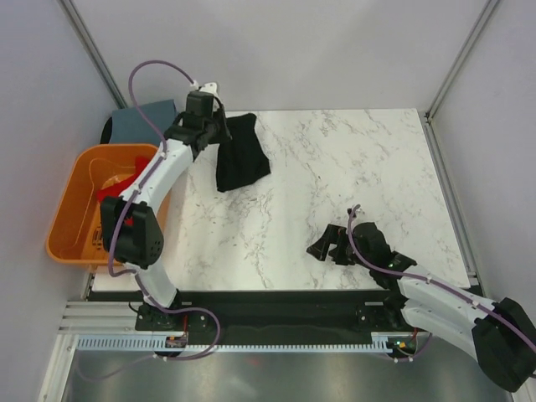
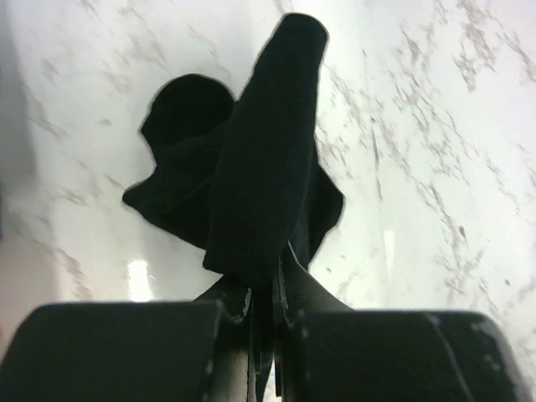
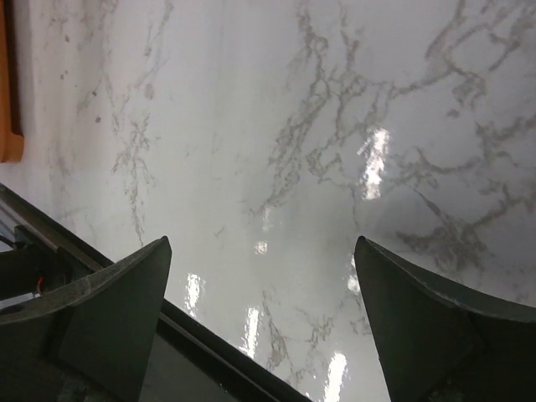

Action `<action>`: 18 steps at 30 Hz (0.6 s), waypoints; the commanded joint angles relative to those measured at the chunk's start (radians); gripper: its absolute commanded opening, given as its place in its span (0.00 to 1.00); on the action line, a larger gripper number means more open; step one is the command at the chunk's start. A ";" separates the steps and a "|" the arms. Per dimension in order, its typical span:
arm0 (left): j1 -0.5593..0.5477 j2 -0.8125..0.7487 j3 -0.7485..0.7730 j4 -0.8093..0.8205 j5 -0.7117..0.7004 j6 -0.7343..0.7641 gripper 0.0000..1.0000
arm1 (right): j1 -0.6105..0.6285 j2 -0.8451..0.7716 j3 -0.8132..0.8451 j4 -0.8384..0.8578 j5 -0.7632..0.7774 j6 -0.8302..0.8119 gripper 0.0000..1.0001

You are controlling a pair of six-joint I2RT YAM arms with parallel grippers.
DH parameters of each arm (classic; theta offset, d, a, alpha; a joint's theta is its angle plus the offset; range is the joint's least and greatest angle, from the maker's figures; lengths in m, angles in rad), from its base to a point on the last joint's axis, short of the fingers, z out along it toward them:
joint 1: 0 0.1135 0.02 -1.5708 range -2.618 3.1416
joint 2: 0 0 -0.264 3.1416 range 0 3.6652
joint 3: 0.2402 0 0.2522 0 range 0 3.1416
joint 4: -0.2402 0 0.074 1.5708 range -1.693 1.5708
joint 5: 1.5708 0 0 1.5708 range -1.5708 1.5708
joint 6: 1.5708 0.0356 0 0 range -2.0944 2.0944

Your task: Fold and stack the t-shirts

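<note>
A black t-shirt [image 1: 240,152] hangs bunched from my left gripper [image 1: 219,130] at the table's far left, its lower end resting on the marble. In the left wrist view the black t-shirt [image 2: 255,176] drapes away from my left gripper [image 2: 266,289], whose jaws are shut on the cloth. My right gripper [image 1: 328,245] is open and empty low over the table's near right; the right wrist view shows my right gripper [image 3: 264,268] with fingers [image 3: 126,289] wide apart over bare marble. A red garment [image 1: 113,186] lies in the orange basket [image 1: 67,213].
The orange basket stands off the table's left edge. A grey-blue cloth [image 1: 146,117] lies behind it at the far left. The black base rail [image 1: 276,301] runs along the near edge. Frame posts stand at the far corners.
</note>
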 commanded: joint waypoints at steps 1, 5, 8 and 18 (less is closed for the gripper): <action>0.056 0.106 0.241 -0.093 0.031 0.229 0.02 | 0.022 0.027 -0.054 0.307 -0.036 -0.003 0.98; 0.091 0.193 0.402 -0.161 -0.014 0.326 0.02 | 0.028 0.016 -0.091 0.361 -0.014 0.006 0.98; 0.113 0.214 0.467 -0.161 -0.035 0.397 0.02 | 0.028 0.015 -0.112 0.395 -0.007 0.022 0.98; 0.176 0.205 0.496 -0.080 -0.182 0.535 0.02 | 0.027 0.078 -0.123 0.463 -0.034 0.025 0.98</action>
